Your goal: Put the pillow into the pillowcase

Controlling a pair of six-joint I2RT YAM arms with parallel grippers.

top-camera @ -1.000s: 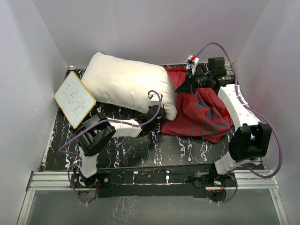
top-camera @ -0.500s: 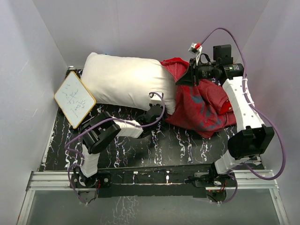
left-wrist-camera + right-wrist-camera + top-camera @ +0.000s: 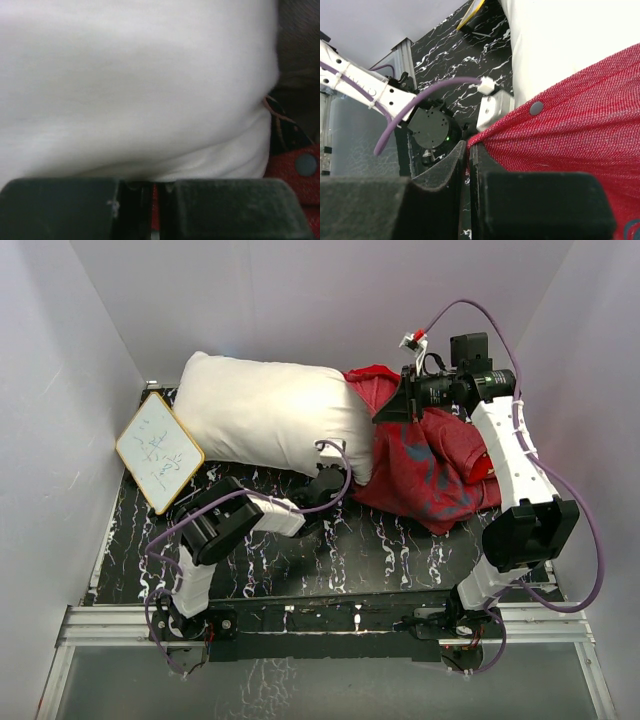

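we see the plump white fabric pillow point(image 3: 265, 415) lying across the black marbled table point(image 3: 380, 550), its right end at the mouth of the bright red printed cloth pillowcase point(image 3: 430, 470). our right claw point(image 3: 468, 147) pinches the pillowcase's raised edge. our left claw point(image 3: 152, 187) is shut at the pillow's lower right corner.

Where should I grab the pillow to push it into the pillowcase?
Its far left corner, approached from the left. The pillow lies lengthwise with its right end already at the mouth of the pillowcase, whose hem the right gripper pinches. The corner is thin enough to pinch; the plump middle probably is not.
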